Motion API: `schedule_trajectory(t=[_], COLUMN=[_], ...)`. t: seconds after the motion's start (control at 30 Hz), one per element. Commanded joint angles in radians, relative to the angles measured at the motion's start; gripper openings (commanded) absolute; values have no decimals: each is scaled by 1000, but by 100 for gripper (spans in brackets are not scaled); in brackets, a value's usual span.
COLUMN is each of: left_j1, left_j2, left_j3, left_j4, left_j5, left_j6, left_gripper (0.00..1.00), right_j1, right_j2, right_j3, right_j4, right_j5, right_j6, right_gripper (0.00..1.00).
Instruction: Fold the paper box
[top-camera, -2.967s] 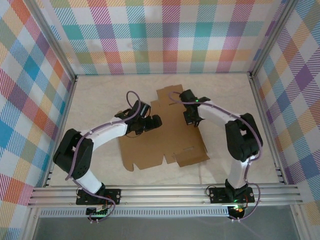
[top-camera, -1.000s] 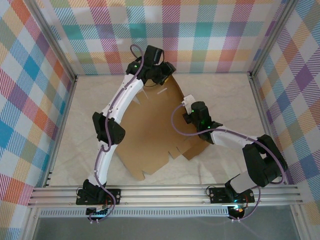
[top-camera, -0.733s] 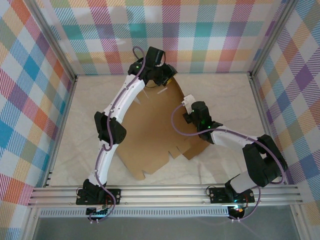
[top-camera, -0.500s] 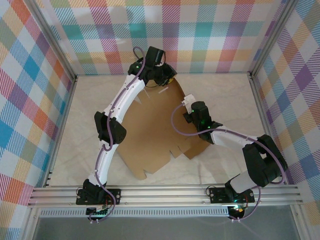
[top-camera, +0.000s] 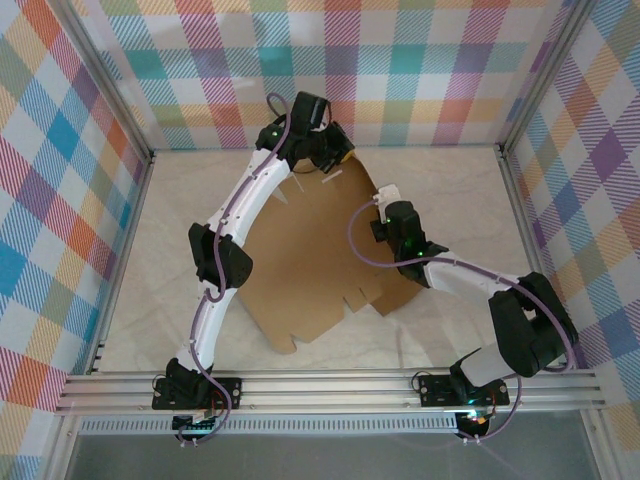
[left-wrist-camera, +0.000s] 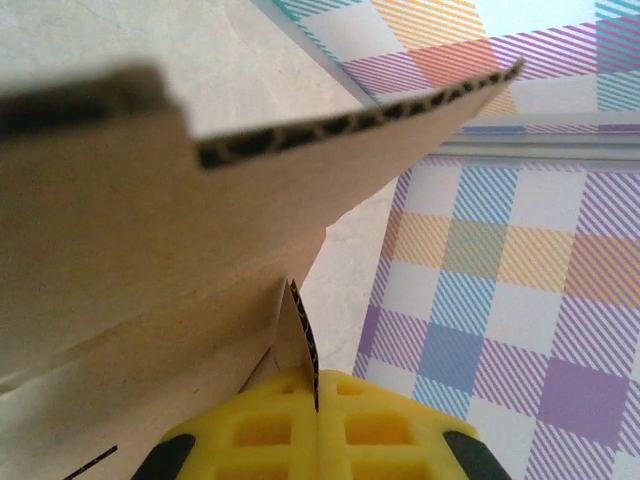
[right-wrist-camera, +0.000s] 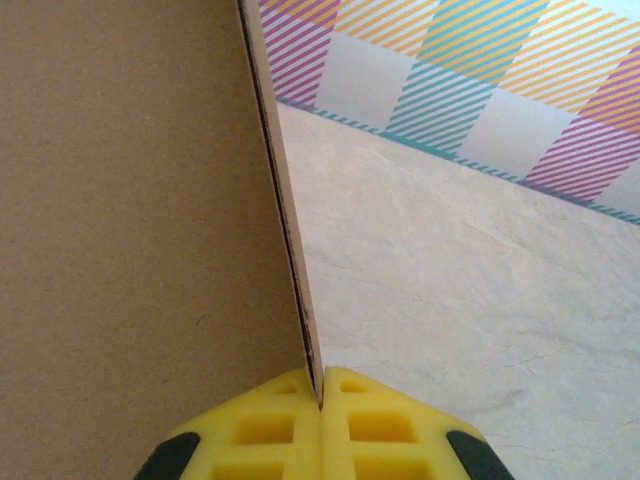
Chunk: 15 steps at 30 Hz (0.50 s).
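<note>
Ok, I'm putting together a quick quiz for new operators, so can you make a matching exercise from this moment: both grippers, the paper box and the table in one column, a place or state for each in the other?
Column 1
1. left gripper
2. right gripper
3. paper box
4. table

Column 2
A. pale, stone-like surface
B. shut on the sheet's right-hand edge
C. brown corrugated sheet, not yet folded up
D. shut on a flap at the far end, near the back wall

Pairs: 1-D, 2-B, 3-C, 4-A
</note>
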Motion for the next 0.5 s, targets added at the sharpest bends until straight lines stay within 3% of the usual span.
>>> schedule_trajectory(t=[0.0, 0.17, 0.47], left_j1=[14, 16, 19], left_j2=[-59, -53, -77], left_j3=[35, 62, 104], left_j4=[68, 98, 133], left_j5=[18, 32, 23], left_j6=[-52, -68, -76], left_gripper=[3, 3, 3], right_j1=[48, 78, 69], right_j2=[11, 68, 18], right_j3=[80, 134, 160], right_j4=[60, 107, 115], right_j5=[101, 251, 287], right_j6=[-52, -254, -190], right_gripper=[0, 0, 0])
